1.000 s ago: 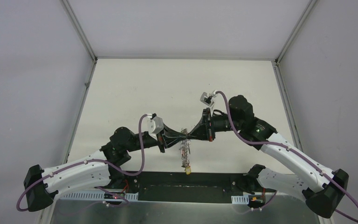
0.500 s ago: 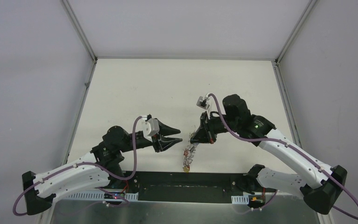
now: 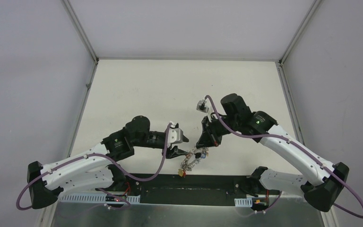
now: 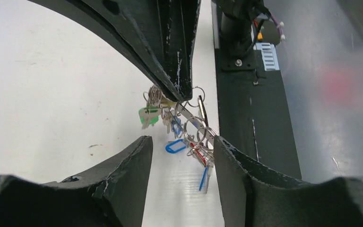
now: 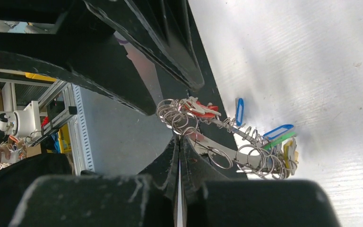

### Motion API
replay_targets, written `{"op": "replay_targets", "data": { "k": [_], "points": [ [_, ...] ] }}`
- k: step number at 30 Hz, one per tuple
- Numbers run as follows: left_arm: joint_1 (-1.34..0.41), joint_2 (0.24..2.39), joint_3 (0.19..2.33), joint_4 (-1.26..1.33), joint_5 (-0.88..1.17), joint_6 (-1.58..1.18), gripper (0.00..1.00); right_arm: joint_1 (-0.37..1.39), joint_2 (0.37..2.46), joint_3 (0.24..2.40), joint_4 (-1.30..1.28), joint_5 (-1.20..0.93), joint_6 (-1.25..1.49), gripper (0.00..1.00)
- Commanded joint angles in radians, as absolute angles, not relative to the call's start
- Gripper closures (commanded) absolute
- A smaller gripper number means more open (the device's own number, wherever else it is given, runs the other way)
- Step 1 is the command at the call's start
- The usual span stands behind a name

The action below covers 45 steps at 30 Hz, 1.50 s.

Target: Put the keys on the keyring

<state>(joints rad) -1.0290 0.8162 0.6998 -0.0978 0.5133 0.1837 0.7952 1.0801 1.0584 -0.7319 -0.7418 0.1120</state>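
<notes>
The keyring point(image 3: 191, 159) is a silver metal ring fringed with small rings, keys and blue, green, red and yellow tags. It hangs tilted just above the white table near the front edge. My right gripper point(image 3: 200, 145) is shut on its upper end, fingertips pinched on the ring cluster point(image 5: 178, 124). My left gripper point(image 3: 183, 145) stands open right beside it. In the left wrist view the lower part of the keyring point(image 4: 191, 130) hangs between my left gripper's point(image 4: 181, 141) two fingers, close to the right finger point(image 4: 236, 165). A red-tagged key point(image 5: 202, 109) sits in the bunch; the keys cannot be told apart otherwise.
A black base strip point(image 3: 189, 182) and a grey metal plate point(image 3: 189, 213) run along the near edge, just below the hanging bunch. The white table point(image 3: 170, 90) stretches away behind it. Grey enclosure walls stand on both sides and at the back.
My left gripper opened, let go of the keyring and drew back, then came in again lower beside it. The right gripper moved down and slightly left with the keyring.
</notes>
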Motion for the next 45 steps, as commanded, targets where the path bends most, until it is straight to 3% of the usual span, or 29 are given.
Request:
{"op": "replay_targets", "data": {
  "k": [1,21,30,37,42,45],
  "points": [
    [-1.037,0.857,0.761,-0.12,0.617,0.273,0.49,0.793,1.088,1.127,-0.747,-0.788,0.081,1.0],
    [-1.041,0.991,0.785,-0.002,0.614,0.21,0.63,0.793,1.105,1.131,-0.723,-0.835,0.091,1.0],
    [-1.044,1.004,0.788,0.025,0.644,0.196,0.77,0.794,1.102,1.127,-0.72,-0.812,0.099,1.0],
    [-1.043,1.005,0.785,0.022,0.661,0.195,0.98,0.793,1.094,1.127,-0.713,-0.79,0.103,1.0],
    [-1.044,1.003,0.785,0.017,0.653,0.182,1.0,0.793,1.079,1.124,-0.712,-0.739,0.107,1.0],
    [-1.043,0.999,0.78,0.018,0.64,0.163,1.0,0.793,1.063,1.114,-0.7,-0.695,0.11,0.88]
  ]
}}
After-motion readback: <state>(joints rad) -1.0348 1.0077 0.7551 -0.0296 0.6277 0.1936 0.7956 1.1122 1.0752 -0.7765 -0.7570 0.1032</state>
